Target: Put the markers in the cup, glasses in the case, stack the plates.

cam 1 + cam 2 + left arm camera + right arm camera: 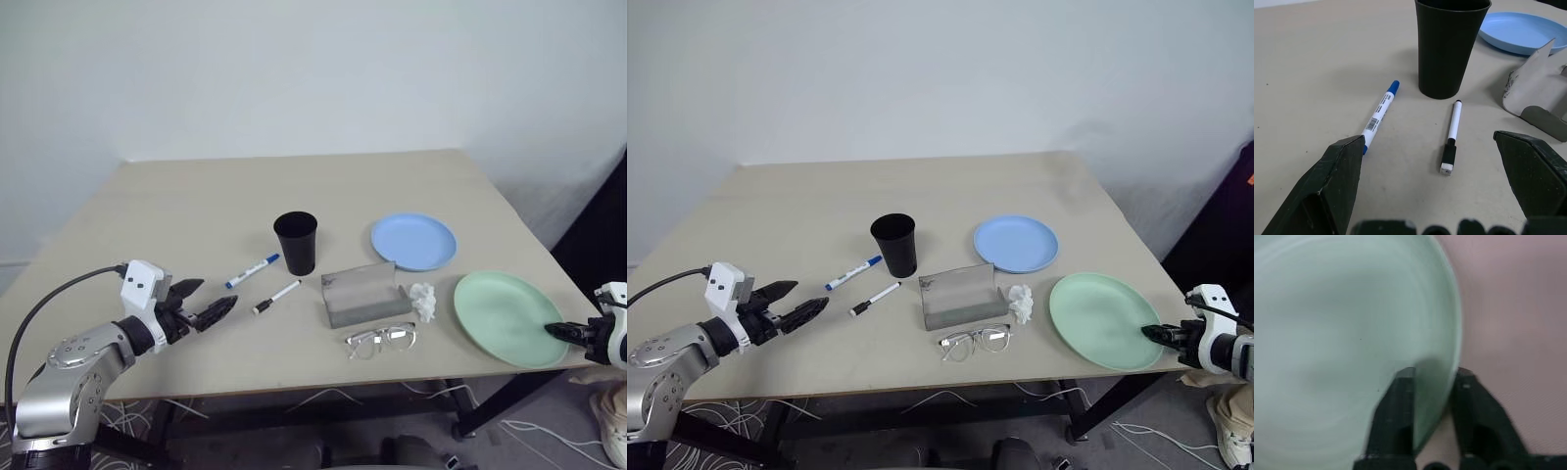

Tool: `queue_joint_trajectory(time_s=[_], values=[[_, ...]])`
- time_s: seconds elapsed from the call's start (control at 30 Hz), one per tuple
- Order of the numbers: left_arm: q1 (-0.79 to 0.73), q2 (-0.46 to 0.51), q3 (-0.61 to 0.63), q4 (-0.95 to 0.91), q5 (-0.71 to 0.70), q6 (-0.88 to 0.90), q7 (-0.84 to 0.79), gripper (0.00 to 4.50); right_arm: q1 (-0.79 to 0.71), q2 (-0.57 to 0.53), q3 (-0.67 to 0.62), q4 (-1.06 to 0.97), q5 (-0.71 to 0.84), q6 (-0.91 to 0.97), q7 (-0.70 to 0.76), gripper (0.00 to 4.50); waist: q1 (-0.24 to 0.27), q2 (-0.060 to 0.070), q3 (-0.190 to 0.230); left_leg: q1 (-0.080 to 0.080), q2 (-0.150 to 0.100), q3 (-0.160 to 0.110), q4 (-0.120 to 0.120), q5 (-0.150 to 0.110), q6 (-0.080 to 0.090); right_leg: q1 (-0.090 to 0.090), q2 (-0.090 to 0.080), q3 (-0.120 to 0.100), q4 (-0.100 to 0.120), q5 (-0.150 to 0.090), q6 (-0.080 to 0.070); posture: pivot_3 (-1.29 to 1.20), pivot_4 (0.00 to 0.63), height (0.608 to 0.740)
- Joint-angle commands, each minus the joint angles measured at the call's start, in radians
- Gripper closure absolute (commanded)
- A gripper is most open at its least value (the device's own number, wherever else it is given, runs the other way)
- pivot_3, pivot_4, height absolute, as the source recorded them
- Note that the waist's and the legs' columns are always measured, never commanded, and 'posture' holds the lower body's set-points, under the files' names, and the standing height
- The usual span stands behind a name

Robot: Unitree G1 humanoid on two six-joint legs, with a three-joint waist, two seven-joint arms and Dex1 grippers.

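Pincer (1432,377) on the right is pinching the mint green plate's (505,313) rim; left pincer (206,301) is hanging spread. Being light, stiff and probably slick, the plate is best gripped at its edge.

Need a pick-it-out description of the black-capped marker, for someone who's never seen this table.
Start at the black cup standing mid-table. Two white markers lie on the robot's left of it, nearer the table's front edge. The black-capped marker is the one closer to the front edge and to the grey case; its neighbour, the blue-capped marker, is marked by a blue cap and a barcode label.
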Motion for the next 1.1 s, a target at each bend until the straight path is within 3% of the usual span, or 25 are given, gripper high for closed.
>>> queue_joint_trajectory(time_s=[0.03, 0.43, 0.7, 0.8, 0.9, 1.1], values=[[-0.027, -0.002, 0.006, -0.004, -0.002, -0.024, 0.002, 0.0, -0.022, 0.011, -0.028, -0.036, 0.031, 0.071, -0.026, 4.48, 0.001, 0.0, 0.0, 0.0, 0.0, 0.0, 0.001, 0.0, 0.0, 0.0, 0.0, 0.0, 0.0, 0.0, 0.0, 0.0, 0.0, 0.727], [-0.058, -0.028, -0.025, 0.028, 0.016, -0.058, 0.015, 0.0, -0.206, 0.173, -0.226, -0.219, 0.258, 0.341, -0.225, 4.48, 0.0, 0.003, 0.001, -0.001, 0.004, 0.007, 0.001, -0.001, 0.001, -0.003, 0.0, 0.0, -0.001, 0.0, 0.0, 0.0, 0.0, 0.727], [-0.058, -0.029, -0.026, 0.027, 0.018, -0.069, 0.024, 0.0, -0.353, 0.447, -0.325, -0.338, 0.34, 0.419, -0.555, 4.48, 0.0, 0.003, 0.001, -0.001, 0.01, 0.017, 0.001, -0.003, 0.002, -0.005, 0.0, 0.0, -0.003, 0.0, 0.0, 0.0, 0.0, 0.727], [-0.055, -0.031, -0.019, 0.022, 0.015, -0.068, 0.031, 0.0, -0.434, 0.569, -0.282, -0.329, 0.301, 0.379, -0.699, 4.48, -0.002, 0.003, 0.0, -0.001, 0.01, 0.021, 0.001, -0.004, 0.002, -0.01, -0.001, 0.002, -0.003, 0.009, -0.013, 0.0, 0.0, 0.727], [-0.052, -0.036, -0.014, 0.014, 0.012, -0.067, 0.042, 0.0, -0.516, 0.643, -0.254, -0.241, 0.239, 0.288, -0.813, 4.48, -0.014, 0.002, 0.0, -0.004, 0.01, 0.023, 0.001, -0.005, 0.001, -0.015, 0.0, 0.004, -0.006, 0.032, -0.012, 0.0, 0.0, 0.727], [-0.028, -0.048, -0.009, -0.012, 0.01, -0.066, 0.066, 0.0, -0.659, 0.663, -0.221, 0.049, 0.146, 0.066, -0.878, 4.48, -0.024, 0.001, -0.001, -0.009, 0.011, 0.02, 0.002, -0.004, 0.002, -0.016, 0.016, 0.01, -0.005, 0.039, -0.022, 0.0, 0.0, 0.727]])
